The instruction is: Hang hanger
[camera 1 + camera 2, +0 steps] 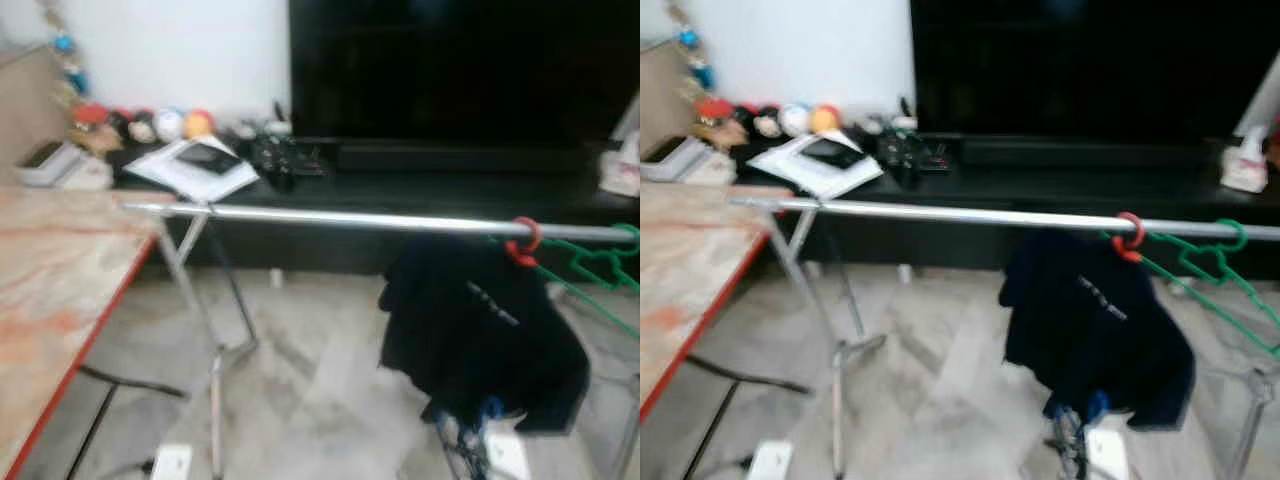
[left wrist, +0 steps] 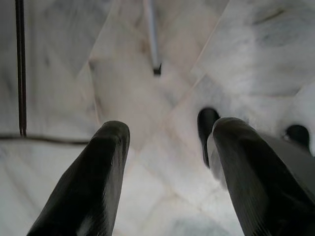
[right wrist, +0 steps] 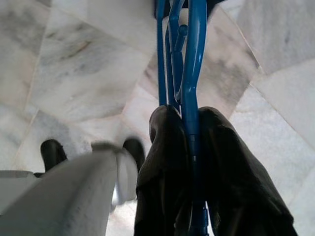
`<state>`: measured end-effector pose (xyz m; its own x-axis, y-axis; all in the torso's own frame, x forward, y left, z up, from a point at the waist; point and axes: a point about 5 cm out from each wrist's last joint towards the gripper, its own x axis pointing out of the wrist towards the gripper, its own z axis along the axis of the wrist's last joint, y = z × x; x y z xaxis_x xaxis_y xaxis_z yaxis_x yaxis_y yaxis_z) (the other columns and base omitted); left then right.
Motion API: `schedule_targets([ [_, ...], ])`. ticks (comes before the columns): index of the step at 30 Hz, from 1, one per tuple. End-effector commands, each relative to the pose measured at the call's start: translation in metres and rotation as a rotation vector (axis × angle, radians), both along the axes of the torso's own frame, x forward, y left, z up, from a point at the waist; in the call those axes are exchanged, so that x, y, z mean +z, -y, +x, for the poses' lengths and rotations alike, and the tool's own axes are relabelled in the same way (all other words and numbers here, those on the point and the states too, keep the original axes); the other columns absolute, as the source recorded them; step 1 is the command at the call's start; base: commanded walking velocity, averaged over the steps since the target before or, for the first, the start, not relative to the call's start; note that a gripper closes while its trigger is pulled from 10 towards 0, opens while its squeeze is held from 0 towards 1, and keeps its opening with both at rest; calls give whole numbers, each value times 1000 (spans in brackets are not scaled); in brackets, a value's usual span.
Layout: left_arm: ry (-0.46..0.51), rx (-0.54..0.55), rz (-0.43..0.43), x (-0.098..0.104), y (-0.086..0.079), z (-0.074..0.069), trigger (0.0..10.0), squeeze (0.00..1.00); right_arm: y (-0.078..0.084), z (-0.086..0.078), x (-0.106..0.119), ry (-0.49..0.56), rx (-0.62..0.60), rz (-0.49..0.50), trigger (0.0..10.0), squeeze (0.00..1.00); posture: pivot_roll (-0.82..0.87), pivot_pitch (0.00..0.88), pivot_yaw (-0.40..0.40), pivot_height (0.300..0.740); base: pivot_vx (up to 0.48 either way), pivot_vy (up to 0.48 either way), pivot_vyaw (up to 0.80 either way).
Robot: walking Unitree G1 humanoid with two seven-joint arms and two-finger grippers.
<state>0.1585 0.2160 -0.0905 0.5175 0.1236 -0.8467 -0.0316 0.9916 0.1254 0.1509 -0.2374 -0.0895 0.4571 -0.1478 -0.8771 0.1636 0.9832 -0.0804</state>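
Blue hanger (image 3: 189,73) clamped between right pincer (image 3: 189,147) fingers, above marble floor (image 3: 74,73)

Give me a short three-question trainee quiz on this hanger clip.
1. True or false: the right gripper is shut on a blue hanger.
2. What hangs from the red hanger on the rail? A) dark garment B) towel C) nothing
3. Fill in: the left gripper is open over the ____.

Key: 1 true. 2 A, the dark garment. 3 floor.
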Motion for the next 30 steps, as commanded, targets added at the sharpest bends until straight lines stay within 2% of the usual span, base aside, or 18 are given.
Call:
schedule_targets([
  [1, -16, -17, 2, -1, 2, -2, 10000, 0, 7, 3, 3, 9, -2, -19, 10000, 0, -50, 0, 17, 740, 322, 0, 0],
  [16, -21, -18, 3, -1, 0, -3, 10000, 0, 7, 4, 4, 13, 45, -19, 10000, 0, -55, 0, 16, 740, 313, 0, 0],
  [22, -22, -17, 7, -1, -1, -3, 10000, 0, 7, 4, 3, 14, 21, -14, 10000, 0, -55, 0, 16, 740, 281, 0, 0],
  [30, -24, -30, 11, -1, -1, -3, 10000, 0, 6, 3, 3, 16, 13, -3, 10000, 0, -55, 0, 15, 740, 0, 0, 0],
])
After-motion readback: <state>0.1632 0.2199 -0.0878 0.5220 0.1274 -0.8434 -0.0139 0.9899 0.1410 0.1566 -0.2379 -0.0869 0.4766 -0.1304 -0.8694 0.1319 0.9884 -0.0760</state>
